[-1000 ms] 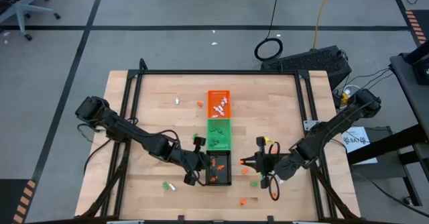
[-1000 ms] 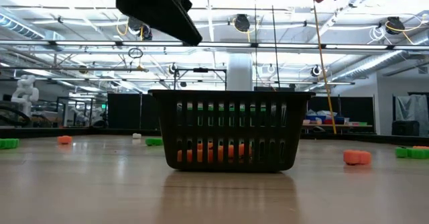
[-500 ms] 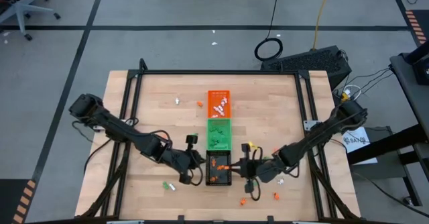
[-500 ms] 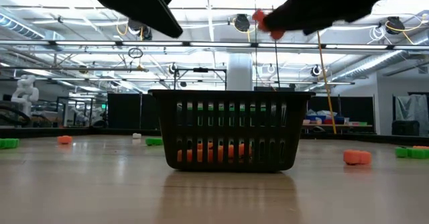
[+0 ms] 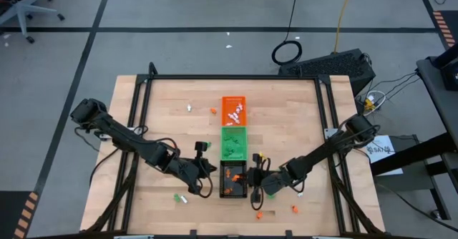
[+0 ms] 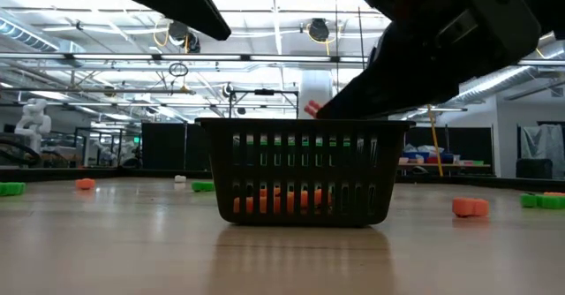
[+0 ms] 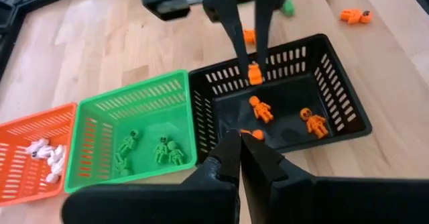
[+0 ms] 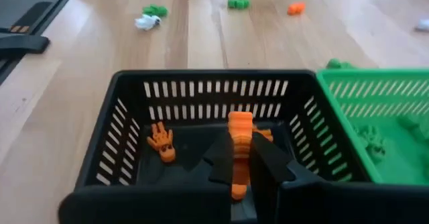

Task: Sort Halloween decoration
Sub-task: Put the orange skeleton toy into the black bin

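Fingers of the right gripper (image 7: 255, 66), pinching an orange trinket (image 8: 239, 143), have moved over the black tray (image 5: 234, 190).

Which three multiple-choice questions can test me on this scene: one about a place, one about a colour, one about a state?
1. Where is the right hand?
A. over the black tray
B. over the orange tray
C. off the table

2. What colour are the figures in the green tray?
A. white
B. green
C. orange

3. What is the state of the right hand?
A. open and empty
B. shut and empty
C. shut on an orange figure

Answers:
1. A: the left wrist view shows it above the black tray.
2. B: green figures lie there.
3. C: the orange figure sits between its fingers.
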Robot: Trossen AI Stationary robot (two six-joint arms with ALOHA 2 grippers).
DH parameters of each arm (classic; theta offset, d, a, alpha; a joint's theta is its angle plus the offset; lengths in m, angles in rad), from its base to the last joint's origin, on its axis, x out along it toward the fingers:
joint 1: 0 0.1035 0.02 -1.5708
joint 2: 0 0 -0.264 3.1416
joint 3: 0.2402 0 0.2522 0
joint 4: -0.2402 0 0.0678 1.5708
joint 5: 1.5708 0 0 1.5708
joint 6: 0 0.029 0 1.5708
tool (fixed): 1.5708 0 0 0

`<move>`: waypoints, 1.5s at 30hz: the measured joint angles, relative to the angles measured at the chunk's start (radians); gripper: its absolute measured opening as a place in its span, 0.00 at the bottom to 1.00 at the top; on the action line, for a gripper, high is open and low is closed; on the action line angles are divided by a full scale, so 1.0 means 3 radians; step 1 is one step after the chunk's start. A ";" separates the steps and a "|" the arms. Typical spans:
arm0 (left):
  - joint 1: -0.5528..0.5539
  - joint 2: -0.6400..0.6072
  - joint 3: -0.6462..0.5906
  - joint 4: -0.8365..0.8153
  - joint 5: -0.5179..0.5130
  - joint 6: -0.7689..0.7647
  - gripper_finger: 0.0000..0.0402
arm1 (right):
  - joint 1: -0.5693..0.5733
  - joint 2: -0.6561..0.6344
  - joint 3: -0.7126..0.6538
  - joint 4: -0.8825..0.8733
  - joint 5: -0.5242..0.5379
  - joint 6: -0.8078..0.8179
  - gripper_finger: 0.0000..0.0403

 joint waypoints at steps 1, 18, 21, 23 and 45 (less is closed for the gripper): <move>0.0002 -0.0001 0.0000 -0.0005 -0.0005 -0.0001 0.03 | 0.0000 0.0009 -0.0001 -0.0003 0.0002 0.0027 0.04; -0.0139 -0.0043 0.0000 -0.0547 -0.0191 -0.0514 0.03 | -0.0002 -0.0019 -0.0001 -0.0004 -0.0011 0.0000 0.35; -0.0191 -0.0118 0.0000 -0.0999 -0.0497 -0.0905 0.03 | 0.0001 -0.0079 -0.0002 -0.0016 -0.0115 -0.0082 0.35; -0.0221 -0.0173 0.0000 -0.1208 -0.0712 -0.1074 0.03 | 0.0004 -0.0095 -0.0002 -0.0007 -0.0161 -0.0182 0.35; 0.0257 -0.0266 0.0001 -0.3008 0.0381 -0.2792 0.03 | 0.0004 -0.0098 -0.0002 0.0005 -0.0163 -0.0507 0.35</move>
